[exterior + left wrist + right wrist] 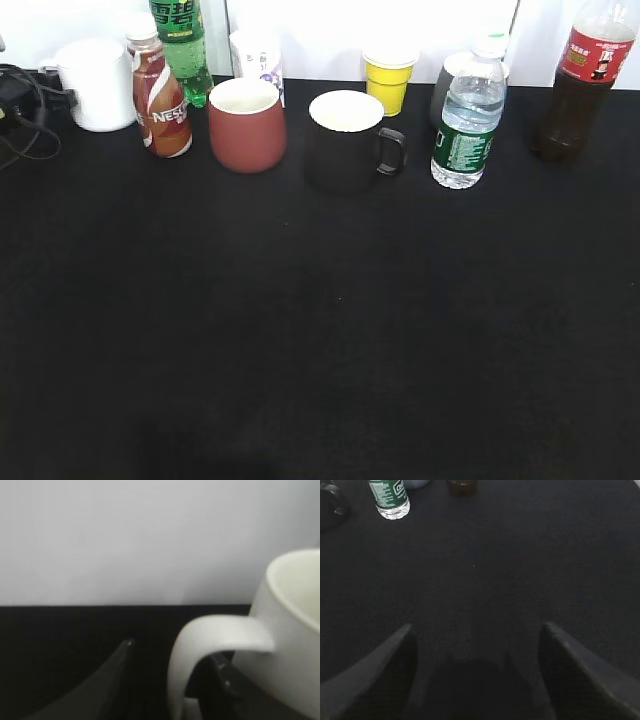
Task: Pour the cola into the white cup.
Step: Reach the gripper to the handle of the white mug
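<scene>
Crowding is the main hazard in the exterior view: the white cup (97,85) stands far left beside the Nescafé bottle (160,100) and the maroon cup (246,124), while the cola (585,85) stands far right near the water bottle (466,125); a careless reach could topple neighbours.

Left wrist view: the left gripper (175,680) straddles the cup's handle (200,650), one finger through the loop, not closed on it; a skewed squeeze might tip the cup.

Right wrist view: the right gripper (476,652) hangs wide and empty, well short of the cola; I judge a loose hold could spill it.

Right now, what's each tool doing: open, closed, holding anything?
Left tool: open, fingers either side of the white cup's handle, not clamped.
Right tool: open, empty, over the bare black table.
</scene>
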Available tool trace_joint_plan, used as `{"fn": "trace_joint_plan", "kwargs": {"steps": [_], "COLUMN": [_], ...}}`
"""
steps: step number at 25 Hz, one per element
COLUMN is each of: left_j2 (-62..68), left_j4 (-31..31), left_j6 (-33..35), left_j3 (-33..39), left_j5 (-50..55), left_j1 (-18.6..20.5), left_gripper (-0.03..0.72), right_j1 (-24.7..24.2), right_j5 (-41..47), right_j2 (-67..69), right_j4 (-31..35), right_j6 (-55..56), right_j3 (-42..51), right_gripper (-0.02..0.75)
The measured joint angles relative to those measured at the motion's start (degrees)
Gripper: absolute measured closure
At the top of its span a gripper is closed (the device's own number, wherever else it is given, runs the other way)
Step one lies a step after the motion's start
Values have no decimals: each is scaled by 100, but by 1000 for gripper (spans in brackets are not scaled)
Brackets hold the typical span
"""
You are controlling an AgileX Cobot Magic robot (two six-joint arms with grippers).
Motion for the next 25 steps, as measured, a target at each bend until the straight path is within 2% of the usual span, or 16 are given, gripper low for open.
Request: {"fn": "trace_joint_plan", "kwargs": {"steps": [8, 11, 12, 14, 16, 21, 25], "left_j2": [94, 219, 227, 238, 238, 207, -375], "left_j4": [-6, 11, 19, 244, 479, 527, 564], "left_j6": [-16, -47, -65, -85, -121, -127, -67], "left_j3": [-103, -349, -385, -409, -420, -384, 299], "left_j5": [-129, -86, -73, -98, -132, -144, 27], "left_j1": [0, 0, 0, -5, -5, 0, 0], "left_gripper": [419, 432, 477, 649, 650, 650, 651], "right_j1": [0, 0, 0, 0, 0, 0, 0], "right_j5": [0, 0, 0, 0, 0, 0, 0], "right_j2": [0, 0, 0, 0, 0, 0, 0], "right_j4": [0, 0, 0, 0, 0, 0, 0], "right_j6": [0, 0, 0, 0, 0, 0, 0], "right_j3": [0, 0, 0, 0, 0, 0, 0], "right_gripper": [166, 166, 166, 166, 166, 166, 166]}}
